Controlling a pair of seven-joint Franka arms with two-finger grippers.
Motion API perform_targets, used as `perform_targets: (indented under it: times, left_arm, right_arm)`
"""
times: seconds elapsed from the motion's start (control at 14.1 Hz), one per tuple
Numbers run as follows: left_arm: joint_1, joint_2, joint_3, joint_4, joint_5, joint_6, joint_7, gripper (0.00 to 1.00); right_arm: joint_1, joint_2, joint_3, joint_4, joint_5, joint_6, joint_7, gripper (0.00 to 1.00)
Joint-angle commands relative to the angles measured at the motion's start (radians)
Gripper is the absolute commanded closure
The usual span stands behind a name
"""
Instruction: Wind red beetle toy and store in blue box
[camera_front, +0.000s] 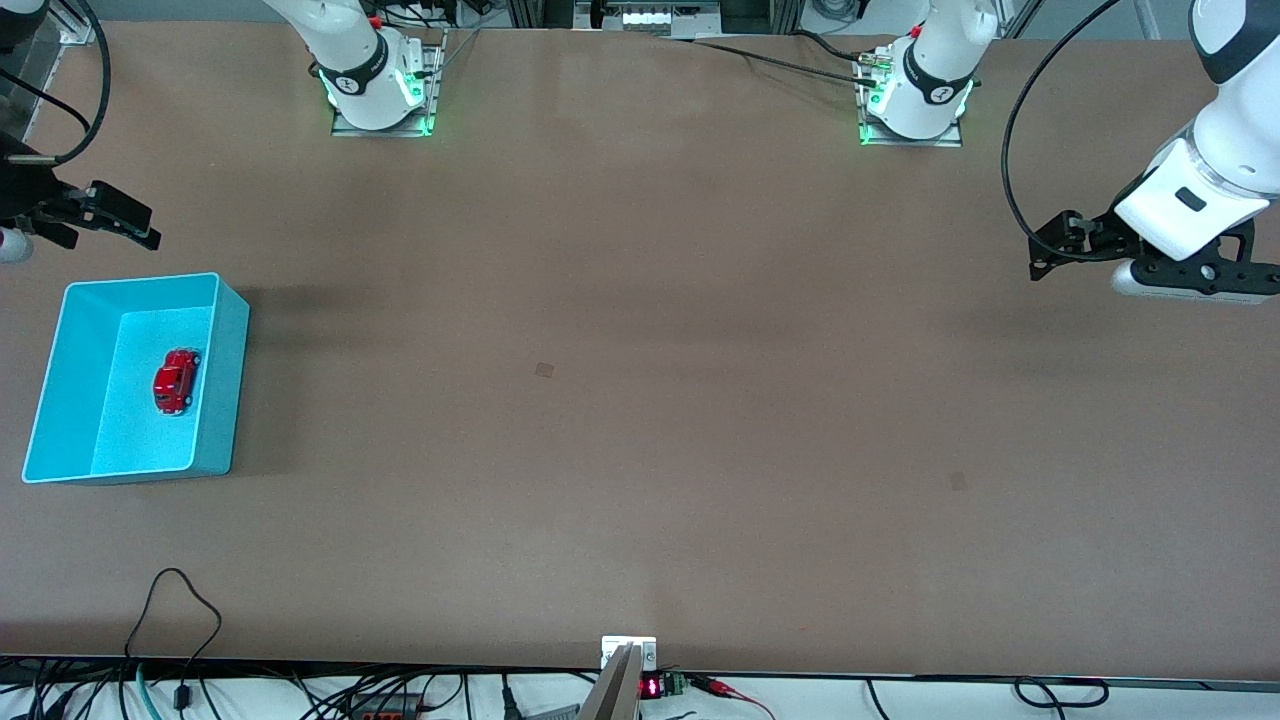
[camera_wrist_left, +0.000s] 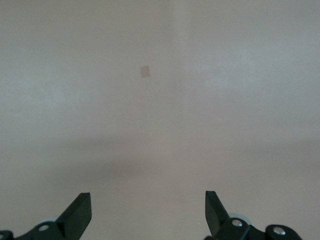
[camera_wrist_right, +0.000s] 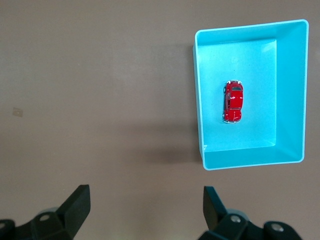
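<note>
Already stored: red beetle toy (camera_front: 176, 381) resting inside blue box (camera_front: 226, 400), left-centre of frame. Right gripper (camera_front: 105, 215) and left gripper (camera_front: 1062, 245) spread wide, empty, parked upper edges. Nothing further apparently needed.

Both arms are drawn back to their own ends of the table and wait there, well apart from each other. The right gripper (camera_front: 110, 215) hangs in the air at the right arm's end, its two dark fingers spread wide with nothing between them; in the right wrist view the fingertips (camera_wrist_right: 80, 197) stand far apart and the gap between them is bare. The left gripper (camera_front: 1050, 250) hangs at the left arm's end, the hand pointing nearly straight down, jaws facing the table. Its fingers (camera_wrist_left: 82, 205) are spread just as wide, holding nothing.
</note>
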Motion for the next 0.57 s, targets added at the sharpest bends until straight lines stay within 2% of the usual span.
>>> perform_targets:
  times: [0.0, 0.5]
  left_arm:
    - [-0.002, 0.002, 0.0, 0.016, 0.016, -0.016, -0.006, 0.0]
    - [0.001, 0.002, 0.0, 0.016, 0.014, -0.016, -0.004, 0.0]
  right_arm:
    - [0.0, -0.009, 0.009, 0.011, -0.008, -0.018, 0.058, 0.0]
    - [-0.002, -0.01, 0.008, 0.011, -0.01, -0.028, 0.052, 0.0]
